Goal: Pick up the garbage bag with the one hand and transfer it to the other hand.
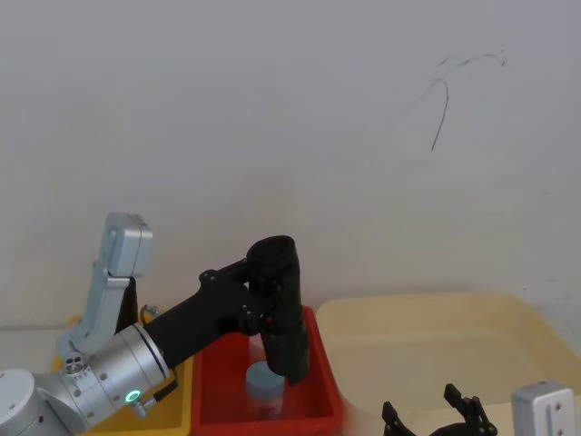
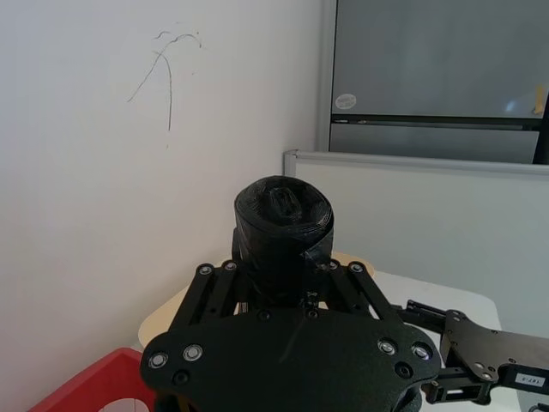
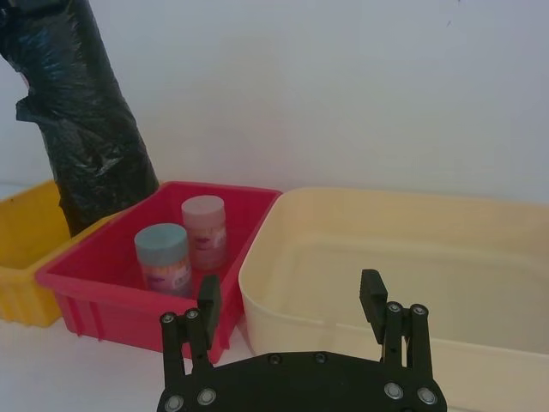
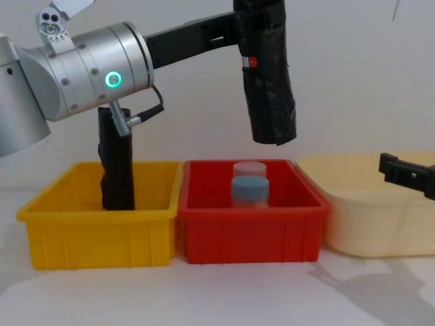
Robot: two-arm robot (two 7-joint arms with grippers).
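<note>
The garbage bag [image 1: 281, 309] is a thick black crinkly roll hanging upright in the air over the red bin [image 4: 248, 234]; its lower end is just above the bin's rim. My left gripper [image 1: 257, 292], on the silver arm with the green ring light, is shut on the roll's upper part, and a small red mark shows on the garbage bag [image 4: 268, 88] beside the fingers. In the left wrist view, the top of the bag [image 2: 283, 223] rises between the fingers. My right gripper [image 1: 422, 404] stands open low at the right, in front of the cream tub [image 1: 408, 304], with nothing in it.
A yellow bin [image 4: 98, 238] at the left holds a slimmer plain black roll [image 4: 117, 163] standing upright. The red bin holds a blue-lidded jar [image 3: 163, 257] and a pink-lidded jar [image 3: 204, 227]. The wide cream tub [image 4: 374, 224] stands at the right. A white wall rises close behind.
</note>
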